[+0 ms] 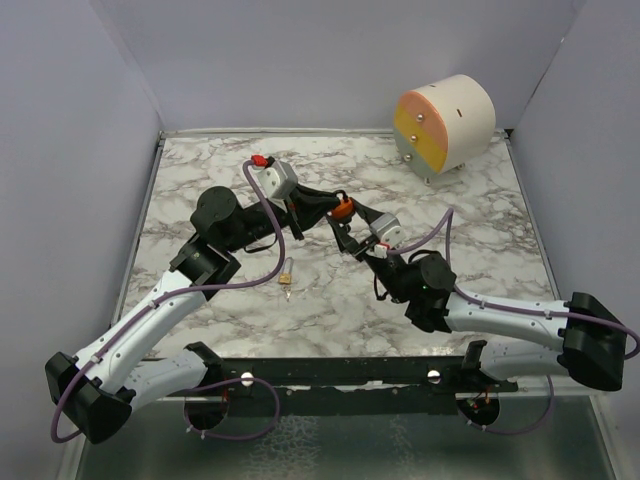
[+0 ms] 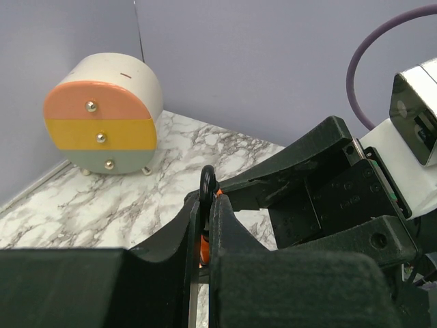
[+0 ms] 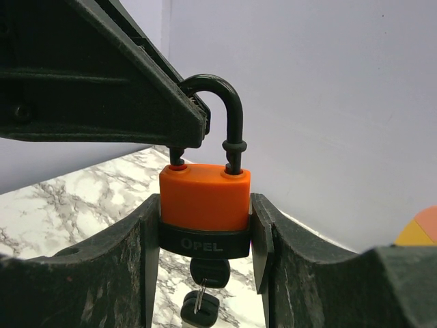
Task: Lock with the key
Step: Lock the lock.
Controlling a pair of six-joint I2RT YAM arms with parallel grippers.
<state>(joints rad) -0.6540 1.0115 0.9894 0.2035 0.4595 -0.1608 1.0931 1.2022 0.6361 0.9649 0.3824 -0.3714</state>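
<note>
An orange padlock (image 3: 205,195) with a black band hangs in the air over the middle of the table (image 1: 480,230). My right gripper (image 3: 206,212) is shut on its body, one finger on each side. A black-headed key (image 3: 207,272) sits in the keyhole underneath, and a second key (image 3: 200,307) dangles from it. My left gripper (image 2: 207,201) is shut on the black shackle (image 2: 208,183), pinching its left side (image 3: 205,102). In the top view the padlock (image 1: 343,208) shows between the left gripper (image 1: 325,208) and the right gripper (image 1: 350,228). Both shackle legs meet the top of the body.
A round white drawer unit (image 1: 445,125) with pink, yellow and grey fronts stands at the back right; it also shows in the left wrist view (image 2: 102,123). A small brass-coloured metal item (image 1: 287,275) lies on the marble below the left arm. Purple walls close the sides.
</note>
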